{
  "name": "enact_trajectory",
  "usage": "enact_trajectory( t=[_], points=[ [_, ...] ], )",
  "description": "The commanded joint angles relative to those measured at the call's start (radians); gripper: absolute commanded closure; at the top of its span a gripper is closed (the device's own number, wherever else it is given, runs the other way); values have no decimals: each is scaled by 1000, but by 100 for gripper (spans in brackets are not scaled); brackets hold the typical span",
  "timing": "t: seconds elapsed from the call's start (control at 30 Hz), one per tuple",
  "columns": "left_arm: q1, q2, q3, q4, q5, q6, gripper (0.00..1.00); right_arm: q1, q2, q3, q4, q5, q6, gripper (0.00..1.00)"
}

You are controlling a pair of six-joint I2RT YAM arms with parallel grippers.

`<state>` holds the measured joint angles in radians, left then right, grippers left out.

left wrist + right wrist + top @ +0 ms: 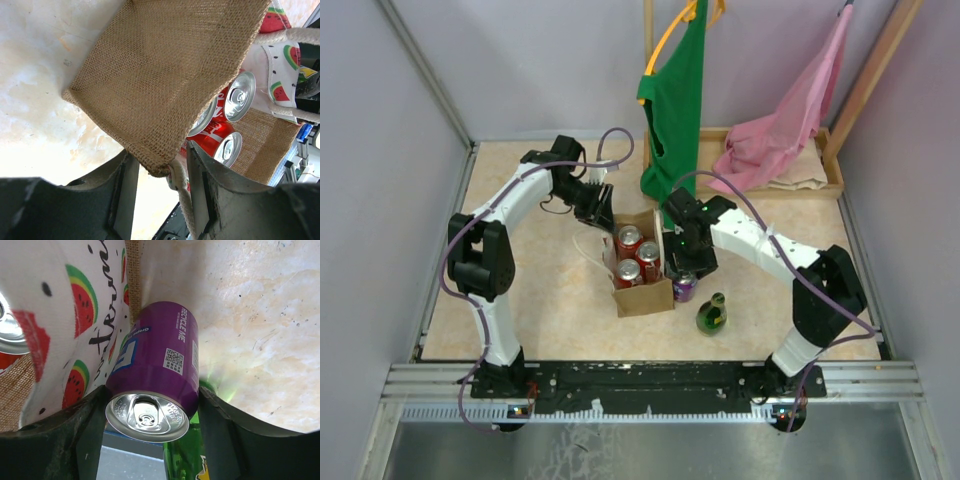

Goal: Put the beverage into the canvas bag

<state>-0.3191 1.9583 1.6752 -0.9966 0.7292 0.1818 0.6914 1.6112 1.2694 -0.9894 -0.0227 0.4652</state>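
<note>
Beverage can [155,360] is sitting clamped in right tool [152,422], just beside canvas bag [645,296] on bench [545,300]; left tool [162,180] is seemingly pinching bag's brown corner, three red cans [216,134] resting inside.

The can [155,360] is purple; the canvas bag [65,340] cream with red watermelons.

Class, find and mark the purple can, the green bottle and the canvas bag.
purple can [155,357]: right wrist view, on its purple side wall.
green bottle [711,317]: top external view, on its body.
canvas bag [165,75]: left wrist view, on its tan woven side panel.
</note>
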Motion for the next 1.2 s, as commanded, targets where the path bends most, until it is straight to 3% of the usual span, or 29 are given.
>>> enact_trajectory(
  t=[0.0, 0.07, 0.17, 0.23, 0.53, 1.17],
  points=[
    [-6, 17, 35, -11, 9, 19, 52, 11, 9, -22, -5, 25, 3, 44],
    [-6, 19, 37, -11, 11, 18, 52, 11, 11, -28, -9, 26, 4, 53],
    [-6, 22, 38, -11, 13, 17, 52, 11, 10, -34, -13, 32, 5, 76],
    [-8, 19, 38, -11, 12, 17, 52, 11, 8, -32, -15, 44, 8, 86],
    [-8, 20, 41, -11, 12, 16, 52, 10, -20, 9, -34, 114, 27, 100],
    [-9, 17, 40, -14, 7, 13, 52, -188, -140, 125, -96, 222, -46, 100]
  ],
)
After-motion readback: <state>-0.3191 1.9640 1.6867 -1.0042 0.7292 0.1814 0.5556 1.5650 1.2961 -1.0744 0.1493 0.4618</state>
